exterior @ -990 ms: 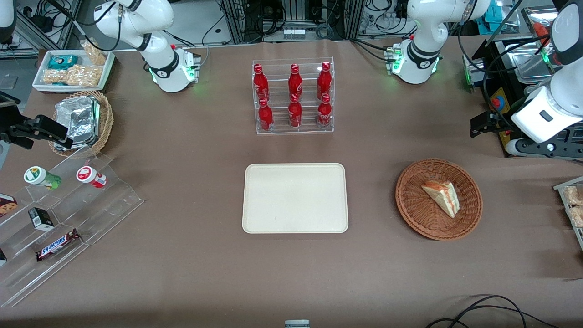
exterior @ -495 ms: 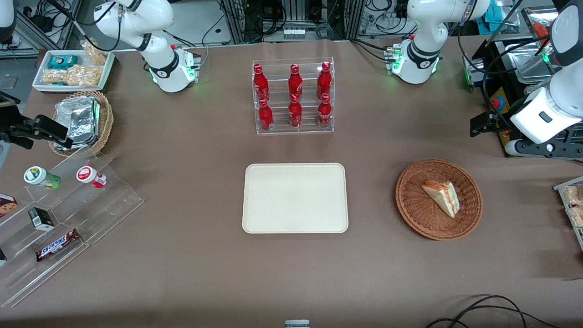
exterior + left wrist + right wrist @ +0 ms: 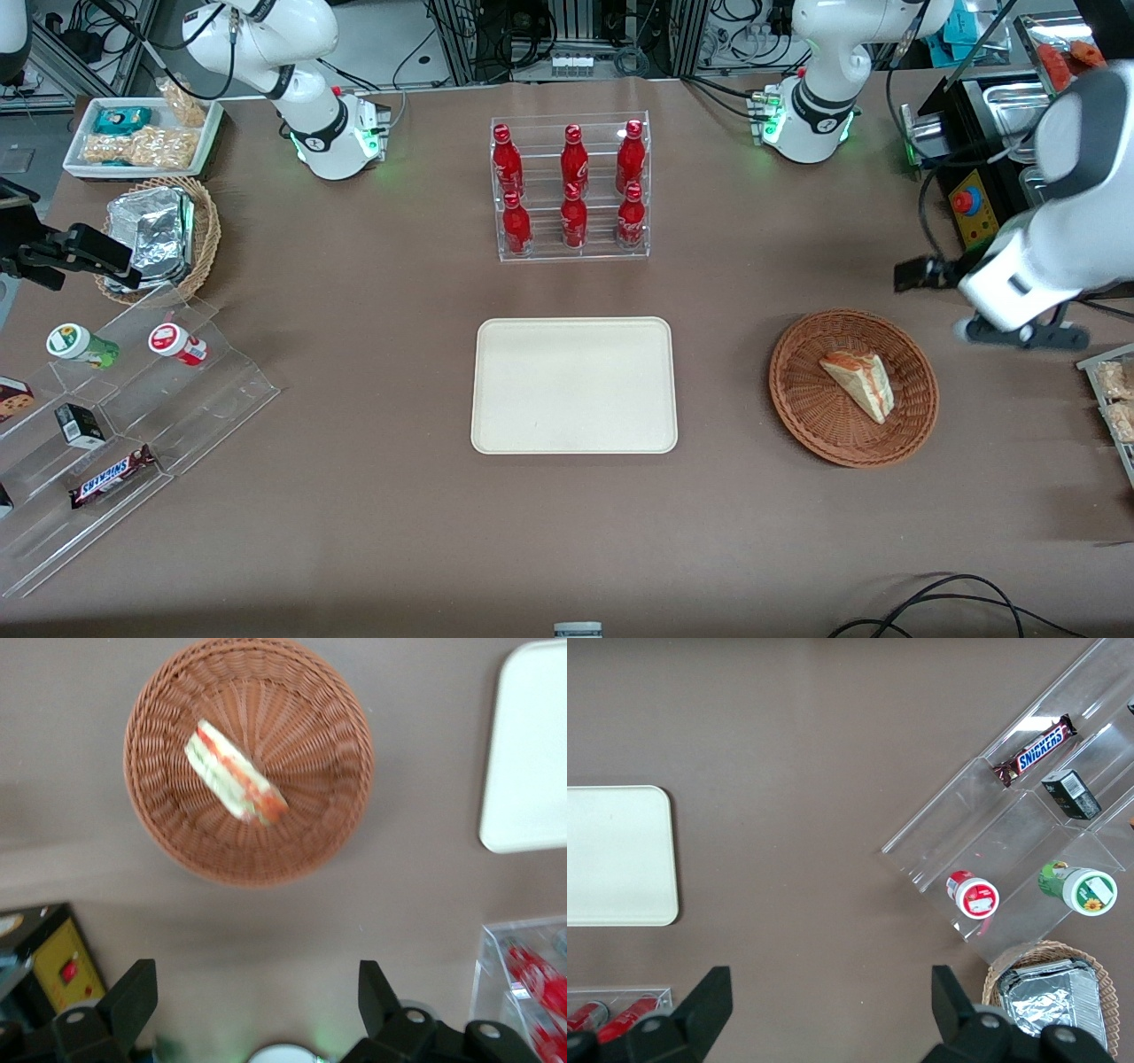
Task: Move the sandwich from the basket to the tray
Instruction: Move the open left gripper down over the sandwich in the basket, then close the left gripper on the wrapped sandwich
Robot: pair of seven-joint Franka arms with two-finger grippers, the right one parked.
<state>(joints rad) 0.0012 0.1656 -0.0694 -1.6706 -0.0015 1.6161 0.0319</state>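
Note:
The sandwich (image 3: 859, 383), a pale wedge with red and green filling, lies in the round reddish-brown basket (image 3: 811, 399) toward the working arm's end of the table. The cream tray (image 3: 574, 385) lies flat at the table's middle, with nothing on it. My left gripper (image 3: 917, 273) hangs above the table, a little farther from the front camera than the basket and off its rim. In the left wrist view the gripper (image 3: 255, 992) is open and holds nothing, with the sandwich (image 3: 235, 784), the basket (image 3: 301, 718) and a corner of the tray (image 3: 532, 753) below it.
A clear rack of red bottles (image 3: 571, 188) stands farther back than the tray. A black box with a red button (image 3: 970, 199) sits near the working arm. Toward the parked arm's end are an acrylic step stand with snacks (image 3: 133, 416), a tan basket of foil packs (image 3: 159, 235) and a white snack tray (image 3: 142, 137).
The working arm has swung down and toward the basket, bringing the gripper closer to its rim. The sandwich, basket and tray have not moved.

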